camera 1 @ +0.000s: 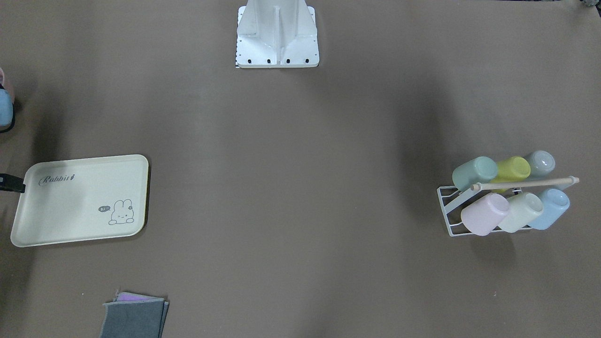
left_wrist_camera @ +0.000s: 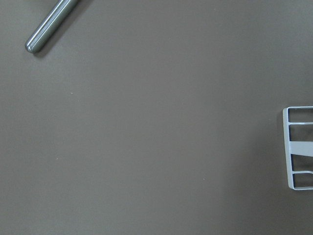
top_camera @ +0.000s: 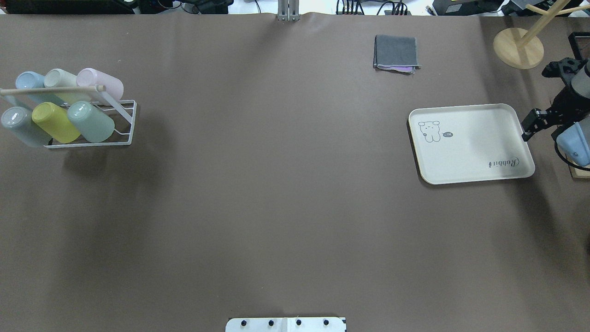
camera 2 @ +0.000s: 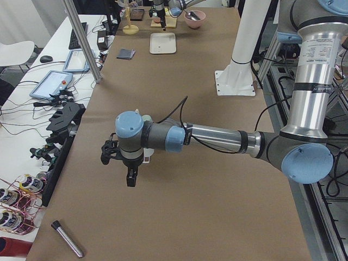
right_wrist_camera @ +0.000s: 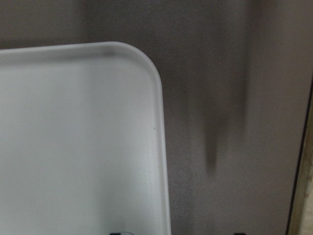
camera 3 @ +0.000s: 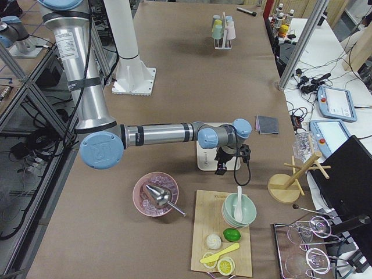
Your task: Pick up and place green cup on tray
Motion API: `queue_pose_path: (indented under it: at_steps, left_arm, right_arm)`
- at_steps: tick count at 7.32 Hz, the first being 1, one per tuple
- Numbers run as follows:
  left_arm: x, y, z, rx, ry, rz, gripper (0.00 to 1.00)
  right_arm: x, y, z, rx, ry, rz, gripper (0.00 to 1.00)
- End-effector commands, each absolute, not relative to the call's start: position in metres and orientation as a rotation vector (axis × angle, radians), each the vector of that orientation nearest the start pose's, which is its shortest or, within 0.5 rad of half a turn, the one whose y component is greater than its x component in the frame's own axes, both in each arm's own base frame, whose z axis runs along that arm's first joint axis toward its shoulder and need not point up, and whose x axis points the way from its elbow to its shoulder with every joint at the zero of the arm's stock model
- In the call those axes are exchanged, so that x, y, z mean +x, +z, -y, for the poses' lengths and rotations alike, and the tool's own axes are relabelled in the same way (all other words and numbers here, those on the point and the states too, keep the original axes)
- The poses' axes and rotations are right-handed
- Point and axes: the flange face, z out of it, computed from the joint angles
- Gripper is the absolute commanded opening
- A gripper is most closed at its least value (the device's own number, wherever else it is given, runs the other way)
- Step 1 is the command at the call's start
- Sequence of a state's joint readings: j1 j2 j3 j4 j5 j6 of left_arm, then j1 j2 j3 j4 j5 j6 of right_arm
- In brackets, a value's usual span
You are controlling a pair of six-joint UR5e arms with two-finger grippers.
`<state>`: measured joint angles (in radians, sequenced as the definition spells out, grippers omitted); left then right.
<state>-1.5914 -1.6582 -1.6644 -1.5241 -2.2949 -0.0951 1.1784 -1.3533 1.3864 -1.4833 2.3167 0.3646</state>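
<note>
The green cup (top_camera: pixel 91 121) is found tilted on the rack (top_camera: pixel 130 121), at the inner end of the row nearer the robot and touching the yellow-green cup (top_camera: pixel 55 128). Six cups in all are counted on the rack, which stands at the left end of the table (top_camera: pixel 276 193).

The tray (top_camera: pixel 465 152) is laid flat at the right end, well apart from the rack. A folded grey cloth (top_camera: pixel 396 51) is noted beyond it.

The right gripper (top_camera: pixel 529 128) is held at the tray's outer short edge, near the "Rabbit" script. In its wrist view two dark tips just show at the bottom edge, well apart, one over the tray and one over the table; the jaws are judged parted, with nothing held.

The left gripper (camera 2: pixel 118 166) is seen above the table near the rack (in the left side view only), so its jaw state cannot be told. A metal tube (left_wrist_camera: pixel 49 24) is recorded on the table close by.
</note>
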Motion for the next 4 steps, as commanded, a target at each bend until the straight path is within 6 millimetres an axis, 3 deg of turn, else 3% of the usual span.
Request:
queue_pose_path:
  at_steps: [1, 3, 4]
  left_arm:
    - [-0.062, 0.505, 0.529, 0.072, -0.036, -0.615, 0.98]
    - [-0.011, 0.446, 0.529, 0.147, 0.096, -0.580, 0.98]
    - [0.016, 0.418, 0.517, 0.166, 0.151, -0.592, 0.98]
  right_arm:
    - [-0.175, 0.629, 0.573, -0.157, -0.064, 0.737, 0.76]
    - [-0.176, 0.636, 0.571, -0.164, -0.064, 0.734, 0.61]
    - [-0.177, 0.643, 0.570, -0.152, -0.071, 0.739, 0.59]
